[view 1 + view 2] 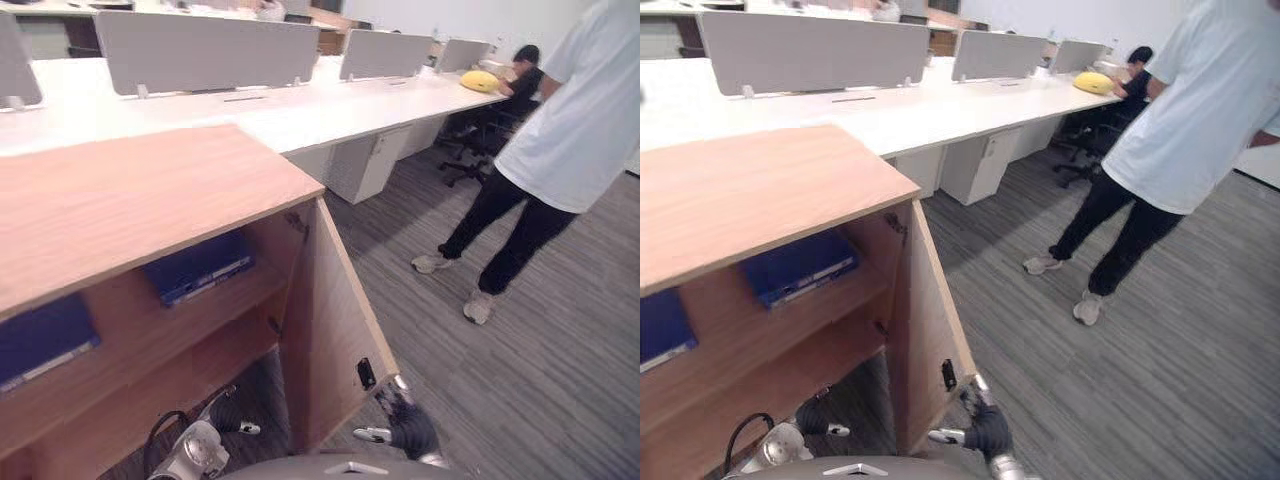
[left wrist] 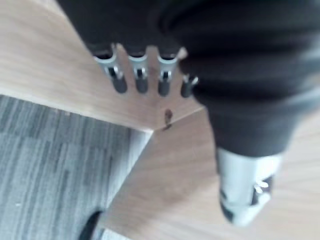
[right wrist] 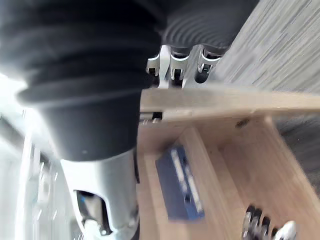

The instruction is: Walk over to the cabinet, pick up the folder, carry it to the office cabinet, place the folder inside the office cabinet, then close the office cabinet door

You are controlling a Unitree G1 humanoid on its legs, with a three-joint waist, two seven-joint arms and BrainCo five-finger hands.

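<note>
Fingers: we are seeing left hand [image 1: 222,415] and right hand [image 1: 408,428] released.
Risk: cabinet door [image 1: 325,320] closing, trapping left hand at 7 o'clock.

Matt wood grain nearly everywhere, grey carpet beside it.
The office cabinet [image 1: 130,200] and its door [image 1: 330,330] are smooth, matt wood-grain board. The blue folder [image 1: 200,265] on the shelf has a smooth cover with a faint sheen. The carpet [image 1: 520,390] is rough, ribbed pile. On my left hand [image 2: 135,25] the fingers [image 2: 116,75] are bright metal with dull dark tips, below a matt ribbed cover [image 2: 250,75].
</note>
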